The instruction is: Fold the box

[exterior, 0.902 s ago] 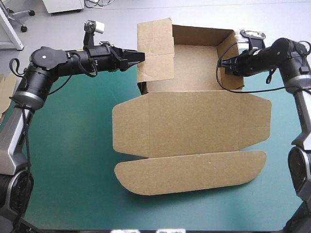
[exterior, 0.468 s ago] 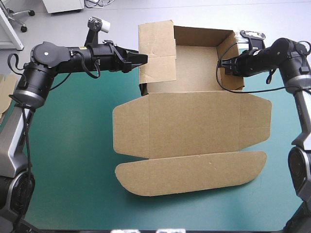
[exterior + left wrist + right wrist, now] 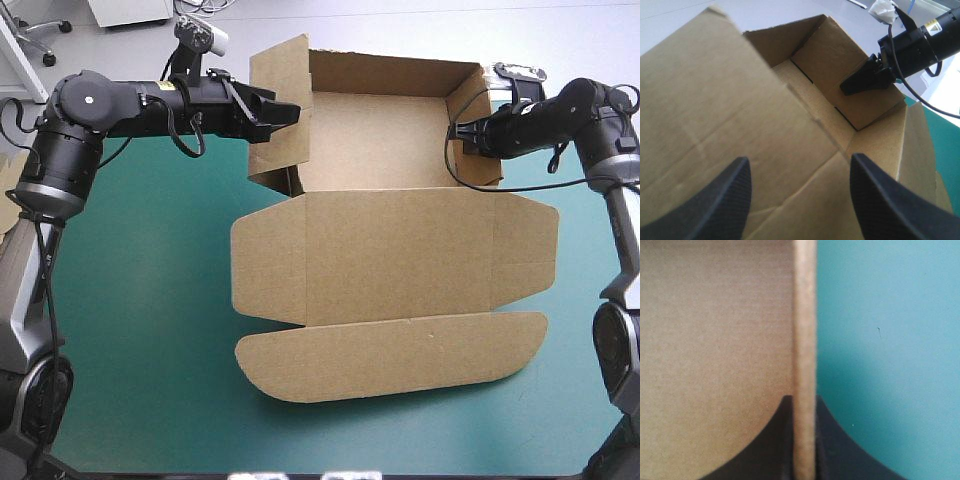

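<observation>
The brown box (image 3: 400, 250) lies mid-table with its far walls raised and its lid panel flat toward the front. My left gripper (image 3: 288, 112) is open, its fingertips against the tall left side flap (image 3: 280, 110), which leans to the left. In the left wrist view the fingers (image 3: 725, 200) stand wide apart over that flap (image 3: 730, 125), and the tray's inside (image 3: 815, 105) lies ahead. My right gripper (image 3: 462, 135) is shut on the right wall (image 3: 470, 120). The wall's edge (image 3: 804, 340) runs between its fingers (image 3: 832, 450). The right gripper (image 3: 860, 82) also shows in the left wrist view.
The lid's rounded front flap (image 3: 390, 355) reaches toward the table's near edge. Bare teal-green cover (image 3: 140, 300) lies left of the box and in a narrower strip to its right (image 3: 580, 300).
The left gripper has moved toward the table's far edge, and the left side flap has swung over to the left. The right gripper has held still on the right wall.
</observation>
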